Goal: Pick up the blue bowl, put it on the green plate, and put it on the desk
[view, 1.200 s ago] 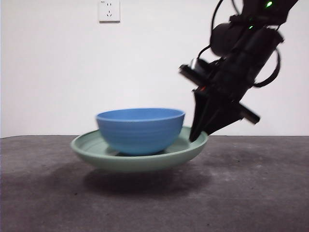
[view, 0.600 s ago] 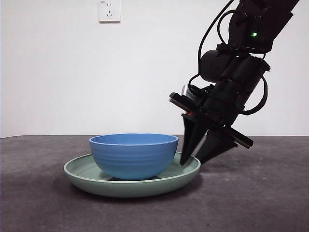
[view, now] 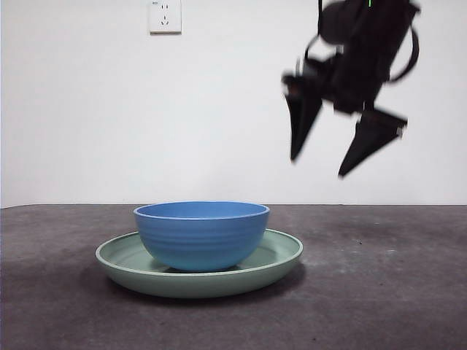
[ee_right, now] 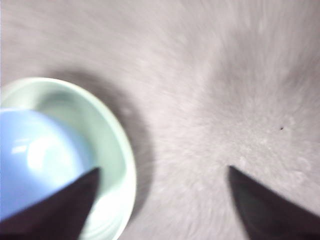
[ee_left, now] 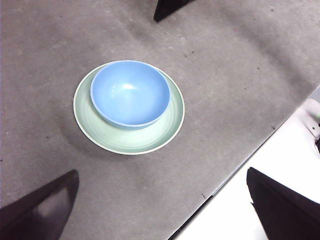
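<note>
The blue bowl (view: 201, 233) sits inside the green plate (view: 281, 251), and the plate rests flat on the desk (view: 379, 292). My right gripper (view: 318, 168) hangs open and empty in the air, above and to the right of the plate's right rim, touching nothing. Its wrist view, blurred, shows the bowl (ee_right: 30, 160) and the plate (ee_right: 107, 145) beside one jaw, with the right gripper (ee_right: 163, 169) spread wide. My left gripper (ee_left: 161, 171) is open and high above, looking down on the bowl (ee_left: 130, 92) in the plate (ee_left: 125, 140).
A white wall with a socket (view: 165, 16) stands behind the desk. In the left wrist view the desk's edge (ee_left: 240, 165) runs diagonally close to the plate, with a white surface beyond it. A black tip of the right arm (ee_left: 167, 7) shows there too.
The plate with the bowl came down onto the desk. Then my right gripper let go of the plate's right rim, opened and rose up to the right.
</note>
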